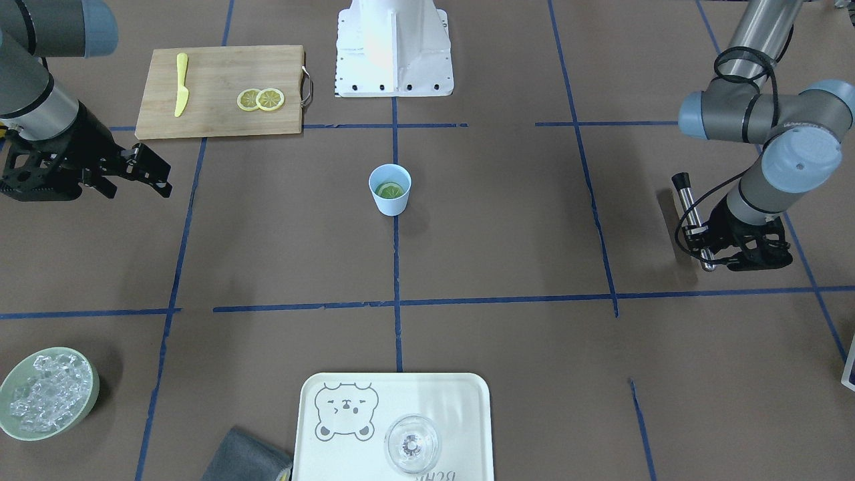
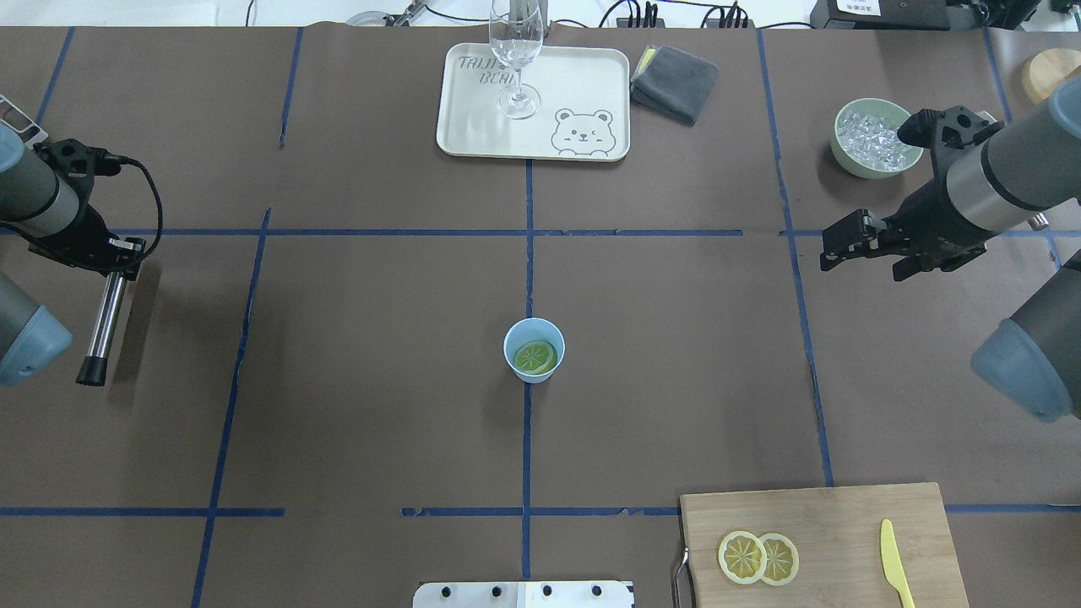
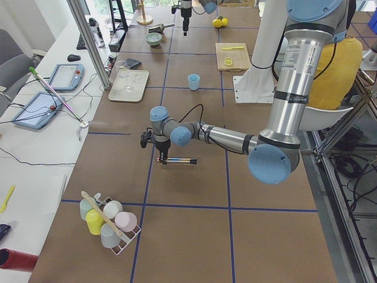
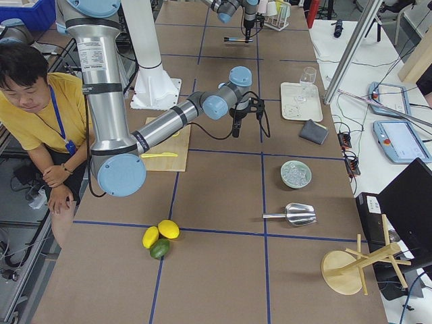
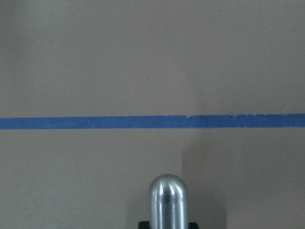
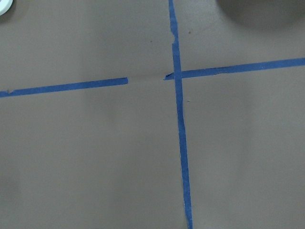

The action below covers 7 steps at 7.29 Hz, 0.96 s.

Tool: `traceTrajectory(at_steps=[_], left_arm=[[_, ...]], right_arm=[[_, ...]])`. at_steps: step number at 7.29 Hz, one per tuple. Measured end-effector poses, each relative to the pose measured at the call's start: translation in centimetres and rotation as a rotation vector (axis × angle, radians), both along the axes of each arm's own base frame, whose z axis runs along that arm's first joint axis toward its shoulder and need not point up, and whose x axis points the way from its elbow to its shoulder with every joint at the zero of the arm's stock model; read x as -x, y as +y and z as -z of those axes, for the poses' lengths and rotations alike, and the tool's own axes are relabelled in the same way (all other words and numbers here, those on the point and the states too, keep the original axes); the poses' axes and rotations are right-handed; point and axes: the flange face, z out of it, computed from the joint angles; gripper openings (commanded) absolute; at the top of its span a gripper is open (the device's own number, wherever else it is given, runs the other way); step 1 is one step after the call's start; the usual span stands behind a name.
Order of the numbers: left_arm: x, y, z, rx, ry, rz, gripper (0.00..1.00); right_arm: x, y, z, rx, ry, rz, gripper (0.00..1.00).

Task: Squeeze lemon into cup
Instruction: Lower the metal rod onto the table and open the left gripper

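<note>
At the far left, the left gripper hangs just above the table, its fingers closed on one end of a steel rod with a black cap at the other end. The rod lies level, off the surface. At the table's middle, on a blue tape line, the cup stands upright, well apart from both arms. The lemon lies inside it, cut face up, looking greenish. Straight beyond the cup, at the far edge, a cream tray carries a clear stemmed glass, with a folded grey cloth just to its right. Further right, the right gripper hovers with its fingers spread and nothing between them, near a green bowl of ice. Nearest the robot on the right, a wooden board holds two overlapping lemon slices and a yellow knife.
</note>
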Motion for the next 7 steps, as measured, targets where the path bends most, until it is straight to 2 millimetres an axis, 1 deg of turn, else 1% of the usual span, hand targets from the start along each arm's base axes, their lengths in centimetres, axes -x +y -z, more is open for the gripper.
traceTrajectory(at_steps=[3,6,7], left_arm=[[-0.2,0.1,0.1,-0.004,-0.002,-0.005,0.0],[-2.0,1.0,0.0,-0.005,-0.005,-0.039,0.0],[-2.2,1.2,0.0,-0.005,-0.006,-0.043,0.31]], right_arm=[[0.0,0.0,0.1,-0.002,-0.001,0.0,1.0],[-0.1,0.1,0.3,-0.005,-0.004,0.0,1.0],[-0.1,0.1,0.3,-0.006,-0.004,0.0,1.0]])
